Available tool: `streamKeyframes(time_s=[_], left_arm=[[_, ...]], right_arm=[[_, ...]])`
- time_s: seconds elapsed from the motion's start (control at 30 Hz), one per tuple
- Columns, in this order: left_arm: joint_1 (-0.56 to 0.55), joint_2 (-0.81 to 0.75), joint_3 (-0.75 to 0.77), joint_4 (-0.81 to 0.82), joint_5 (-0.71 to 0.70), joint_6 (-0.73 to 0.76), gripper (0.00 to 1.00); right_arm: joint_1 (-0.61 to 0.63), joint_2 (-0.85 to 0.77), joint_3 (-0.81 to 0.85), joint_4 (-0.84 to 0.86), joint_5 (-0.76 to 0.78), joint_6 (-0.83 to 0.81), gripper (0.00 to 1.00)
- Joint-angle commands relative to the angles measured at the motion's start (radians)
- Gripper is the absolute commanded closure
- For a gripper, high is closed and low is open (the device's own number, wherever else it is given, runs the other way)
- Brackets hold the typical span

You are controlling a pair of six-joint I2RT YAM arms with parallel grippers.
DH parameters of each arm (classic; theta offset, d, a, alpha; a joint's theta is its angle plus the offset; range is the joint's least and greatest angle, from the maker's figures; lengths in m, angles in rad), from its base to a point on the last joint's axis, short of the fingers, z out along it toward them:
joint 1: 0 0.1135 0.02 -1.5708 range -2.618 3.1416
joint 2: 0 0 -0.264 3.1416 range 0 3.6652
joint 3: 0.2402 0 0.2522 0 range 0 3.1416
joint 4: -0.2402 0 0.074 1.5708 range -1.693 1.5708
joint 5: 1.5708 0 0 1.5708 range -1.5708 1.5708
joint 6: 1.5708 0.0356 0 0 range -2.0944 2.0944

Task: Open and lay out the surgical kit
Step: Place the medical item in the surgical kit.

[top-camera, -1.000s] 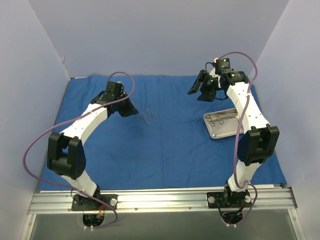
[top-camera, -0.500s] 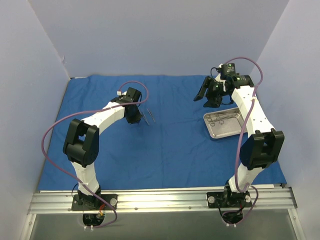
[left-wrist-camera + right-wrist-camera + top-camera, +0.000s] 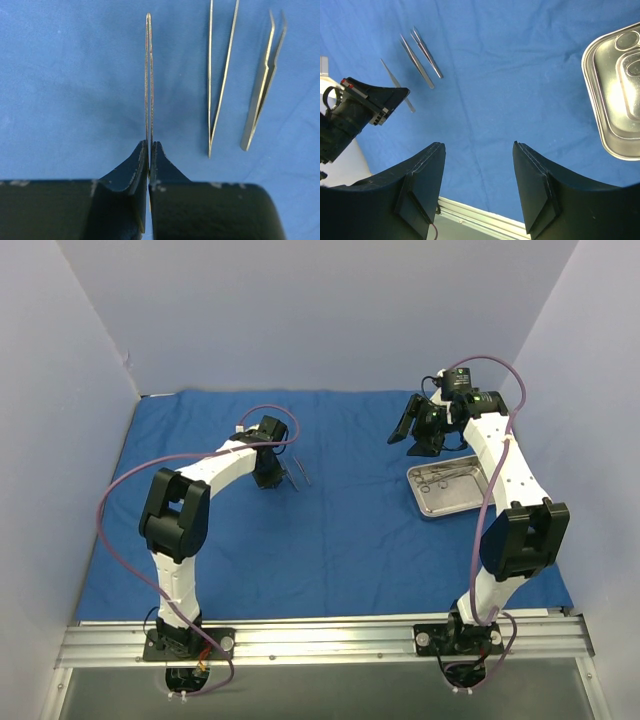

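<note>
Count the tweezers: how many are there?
3 tweezers: one pinched in the left gripper, two lying side by side on the blue cloth beside it. Others may hide in the steel tray.

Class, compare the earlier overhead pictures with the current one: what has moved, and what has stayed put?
The left hand, shut on a thin pair of tweezers, moved down beside the two tweezers lying on the blue cloth, its elbow swinging inward. The right hand, open, shifted slightly right, beyond the steel tray. The tray, cloth and laid-out tweezers stayed put.
</note>
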Motion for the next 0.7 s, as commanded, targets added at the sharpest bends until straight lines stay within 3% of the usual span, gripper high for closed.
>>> streamKeyframes(time_s=[0.0, 0.37, 0.67], left_arm=[[0.015, 0.023, 0.048, -0.013, 0.015, -0.013, 0.98], [0.043, 0.073, 0.047, 0.039, 0.107, -0.025, 0.98], [0.056, 0.078, 0.020, 0.057, 0.145, -0.026, 0.77]], right_arm=[[-0.005, -0.033, -0.004, -0.024, -0.009, -0.013, 0.44], [-0.008, -0.020, -0.007, -0.018, -0.018, -0.011, 0.44], [-0.008, -0.003, 0.002, -0.015, -0.025, -0.013, 0.44]])
